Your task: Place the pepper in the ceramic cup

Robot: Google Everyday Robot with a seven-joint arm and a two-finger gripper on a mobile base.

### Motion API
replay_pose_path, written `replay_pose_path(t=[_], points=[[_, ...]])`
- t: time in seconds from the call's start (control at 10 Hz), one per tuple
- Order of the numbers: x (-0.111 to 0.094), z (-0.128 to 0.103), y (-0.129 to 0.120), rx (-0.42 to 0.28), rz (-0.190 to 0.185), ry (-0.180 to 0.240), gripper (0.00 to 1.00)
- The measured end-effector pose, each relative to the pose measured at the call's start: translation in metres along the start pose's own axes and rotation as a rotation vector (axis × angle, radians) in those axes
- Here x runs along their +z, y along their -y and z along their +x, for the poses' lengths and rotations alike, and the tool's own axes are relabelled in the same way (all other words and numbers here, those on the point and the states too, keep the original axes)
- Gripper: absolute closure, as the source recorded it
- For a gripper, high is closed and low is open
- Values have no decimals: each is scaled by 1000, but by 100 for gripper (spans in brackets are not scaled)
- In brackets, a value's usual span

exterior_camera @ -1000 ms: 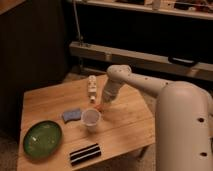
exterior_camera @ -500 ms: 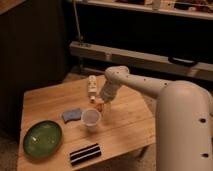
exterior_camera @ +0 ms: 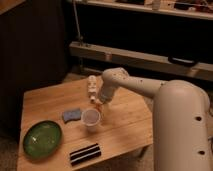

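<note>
Nearest me, well short of the gripper (exterior_camera: 98, 102), lie a black striped piece (exterior_camera: 85, 153) and the green plate (exterior_camera: 42, 139), both apart from it on the near side. Closer in stands the ceramic cup (exterior_camera: 91, 118), upright with its mouth open, just below the gripper and a touch toward me. The blue sponge (exterior_camera: 71, 114) sits beside the cup on the plate's side.

The pepper (exterior_camera: 101, 104) is an orange-red speck right at the gripper's tip, so the cup lies a short way down and toward me from it. It is too small for me to make out its long axis, and I cannot tell whether the gripper is clamped on it. I'd judge the next move to be a small shift over the rim.

Just behind the gripper stands a slim white bottle (exterior_camera: 92, 86), close enough to mind. Everything rests on a pale wooden table (exterior_camera: 125, 125). Beyond it are a dark wall and a long rail (exterior_camera: 150, 60).
</note>
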Motion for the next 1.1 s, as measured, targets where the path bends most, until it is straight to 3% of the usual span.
replay_pose_path(t=[0.7,0.8,1.1], points=[[25,7,-12,17,-52,1,21],[27,6,-14,21,-57,4,24],[31,6,-17,42,-70,16,55]])
